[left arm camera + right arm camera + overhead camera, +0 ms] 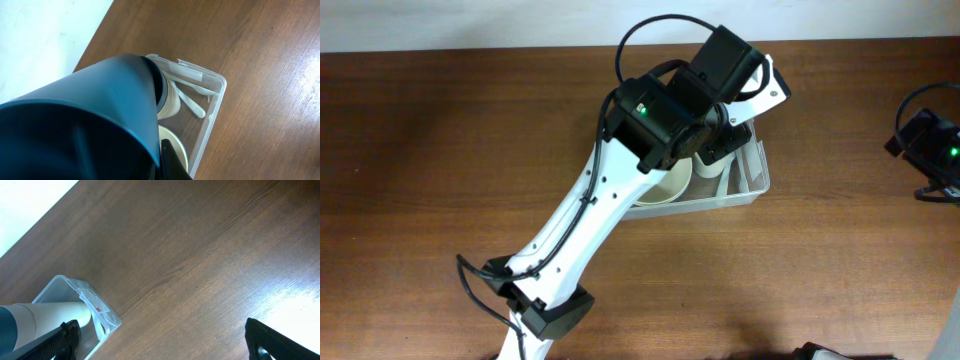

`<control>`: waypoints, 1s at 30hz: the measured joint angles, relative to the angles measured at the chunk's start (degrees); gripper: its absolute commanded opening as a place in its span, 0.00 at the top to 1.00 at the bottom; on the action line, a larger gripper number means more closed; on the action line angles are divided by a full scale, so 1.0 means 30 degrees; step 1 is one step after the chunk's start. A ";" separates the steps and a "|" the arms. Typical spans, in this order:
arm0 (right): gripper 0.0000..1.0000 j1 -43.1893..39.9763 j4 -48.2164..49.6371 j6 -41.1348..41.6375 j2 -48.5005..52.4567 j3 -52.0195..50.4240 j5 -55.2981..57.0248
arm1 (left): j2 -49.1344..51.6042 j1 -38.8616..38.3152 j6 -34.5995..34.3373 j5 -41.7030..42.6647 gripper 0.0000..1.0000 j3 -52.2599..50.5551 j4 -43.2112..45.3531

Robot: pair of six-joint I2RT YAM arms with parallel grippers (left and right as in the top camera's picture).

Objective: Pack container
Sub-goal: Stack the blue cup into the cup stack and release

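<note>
The clear container (212,107) lies on the wooden table, with a white label (187,72) on its far short end. Inside it are cream bowls (172,102) and white spoons (192,102). A dark blue bowl (100,110) is tipped on its side over the container's near end and fills the left of the left wrist view. My left gripper (162,150) is shut on that bowl's rim. From overhead the left arm covers much of the container (755,185). My right gripper (162,340) is open and holds nothing, over bare table well to the container's right.
The table's far edge meets a white wall (40,35) just behind the container. Bare wood surrounds the container on its other sides. The right arm (930,150) sits at the table's right edge.
</note>
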 measured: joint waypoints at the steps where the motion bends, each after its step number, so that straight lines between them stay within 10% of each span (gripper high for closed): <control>1: 0.01 0.0000 0.0000 -0.0007 0.0000 0.0000 0.0000 | 0.0007 0.0000 0.0000 -0.0007 0.93 0.0000 0.0000; 7: 0.01 0.0000 0.0000 -0.0015 0.0000 0.0000 -0.0007 | 0.0007 -0.0007 0.0051 -0.0015 0.00 0.0000 0.0080; 19: 0.01 0.0000 0.0000 0.0000 0.0000 0.0000 0.0000 | 0.0007 -0.0007 -0.0189 -0.0015 0.05 0.0000 0.0240; 30: 0.01 0.0000 0.0000 0.0000 0.0000 0.0000 0.0000 | 0.0007 0.0000 -0.0364 -0.0029 0.54 0.0000 0.0350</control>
